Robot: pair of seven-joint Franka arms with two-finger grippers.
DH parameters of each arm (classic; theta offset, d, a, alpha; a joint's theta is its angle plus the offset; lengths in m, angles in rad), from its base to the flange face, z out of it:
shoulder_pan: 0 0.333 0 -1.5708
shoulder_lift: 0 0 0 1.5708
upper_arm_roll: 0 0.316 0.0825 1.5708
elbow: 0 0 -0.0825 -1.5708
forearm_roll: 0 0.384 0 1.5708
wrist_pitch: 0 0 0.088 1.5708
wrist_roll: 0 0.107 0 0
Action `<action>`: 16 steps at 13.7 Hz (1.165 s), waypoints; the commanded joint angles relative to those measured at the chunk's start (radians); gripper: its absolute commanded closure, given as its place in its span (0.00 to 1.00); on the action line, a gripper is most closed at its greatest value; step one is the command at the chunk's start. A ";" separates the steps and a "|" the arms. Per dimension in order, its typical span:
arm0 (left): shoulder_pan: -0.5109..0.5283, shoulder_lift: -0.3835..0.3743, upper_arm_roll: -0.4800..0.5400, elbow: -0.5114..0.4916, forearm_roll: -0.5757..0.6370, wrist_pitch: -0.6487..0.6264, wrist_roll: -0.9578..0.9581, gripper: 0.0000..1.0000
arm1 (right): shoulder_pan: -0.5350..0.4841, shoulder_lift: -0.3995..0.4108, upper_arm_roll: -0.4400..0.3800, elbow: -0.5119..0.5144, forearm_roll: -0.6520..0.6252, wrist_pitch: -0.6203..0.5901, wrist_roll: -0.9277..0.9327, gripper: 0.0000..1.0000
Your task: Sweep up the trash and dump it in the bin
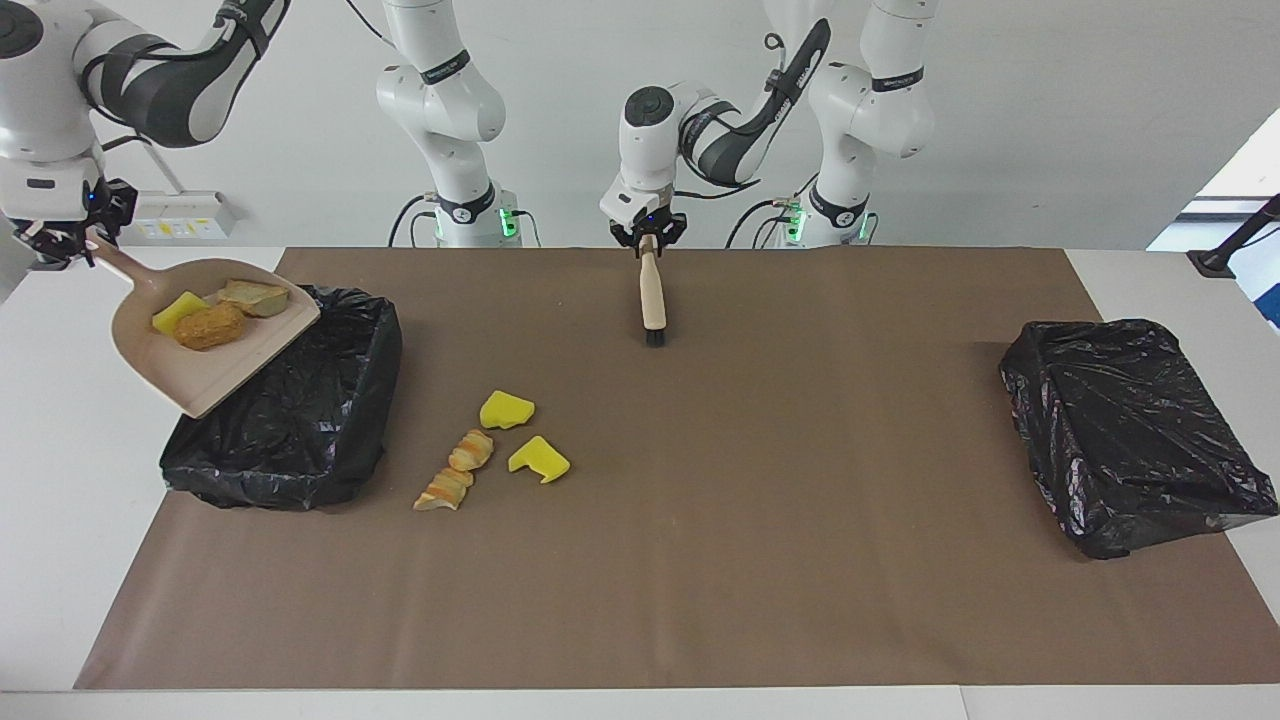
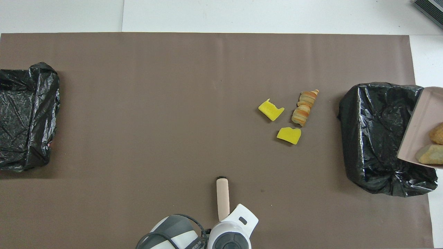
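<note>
Three trash scraps (image 1: 212, 313) in beige dustpan (image 1: 190, 370), raised over outer edge of black-lined bin (image 1: 290, 420) at right arm's end of worktop (image 1: 700, 560). Right claw (image 1: 60, 245) clamped on dustpan handle. Three more scraps (image 1: 490, 445) on brown mat beside that bin: two yellow sponge chunks, one tan bread-like piece. Left claw (image 1: 648, 238) releasing brush (image 1: 652, 300) at handle end, bristles down near mat. Second bin (image 1: 1130, 430) at left arm's end.

Brown mat (image 1: 800, 500), spare bin (image 1: 1135, 430).
</note>
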 commanded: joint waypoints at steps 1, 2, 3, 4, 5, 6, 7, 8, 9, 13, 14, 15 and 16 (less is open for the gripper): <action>0.094 0.022 0.001 0.163 0.006 -0.111 0.125 0.00 | -0.035 0.017 0.016 -0.014 -0.114 0.049 -0.043 1.00; 0.128 0.053 0.003 0.252 0.053 -0.201 0.146 0.00 | -0.033 0.023 0.016 -0.024 -0.148 0.058 -0.040 1.00; 0.160 0.071 0.005 0.328 0.114 -0.272 0.157 0.00 | -0.033 0.034 0.016 -0.029 -0.180 0.085 -0.041 1.00; 0.195 0.078 0.005 0.376 0.145 -0.309 0.181 0.00 | -0.033 0.044 0.016 -0.031 -0.213 0.094 -0.041 1.00; 0.238 0.072 0.008 0.399 0.159 -0.320 0.224 0.00 | -0.026 0.046 0.016 -0.032 -0.243 0.095 -0.041 1.00; 0.287 0.062 0.008 0.421 0.175 -0.331 0.270 0.00 | -0.014 0.047 0.016 -0.032 -0.263 0.093 -0.041 1.00; 0.351 0.059 0.008 0.461 0.182 -0.367 0.322 0.00 | 0.005 0.047 0.016 -0.034 -0.294 0.095 -0.041 1.00; 0.396 0.061 0.008 0.517 0.182 -0.427 0.384 0.00 | 0.007 0.050 0.016 -0.034 -0.308 0.095 -0.041 1.00; 0.442 0.061 0.009 0.563 0.184 -0.477 0.450 0.00 | 0.007 0.051 0.017 -0.034 -0.313 0.098 -0.041 1.00; 0.596 0.044 0.017 0.718 0.202 -0.677 0.669 0.00 | 0.008 0.067 0.019 -0.035 -0.365 0.120 -0.038 1.00; 0.626 0.042 0.017 0.749 0.199 -0.724 0.726 0.00 | 0.010 0.070 0.023 -0.035 -0.374 0.122 -0.038 1.00; 0.660 0.035 0.017 0.781 0.195 -0.769 0.772 0.00 | 0.029 0.072 0.023 -0.035 -0.389 0.115 -0.037 1.00; 0.689 0.030 0.017 0.810 0.195 -0.812 0.807 0.00 | 0.043 0.072 0.023 -0.034 -0.400 0.107 -0.037 1.00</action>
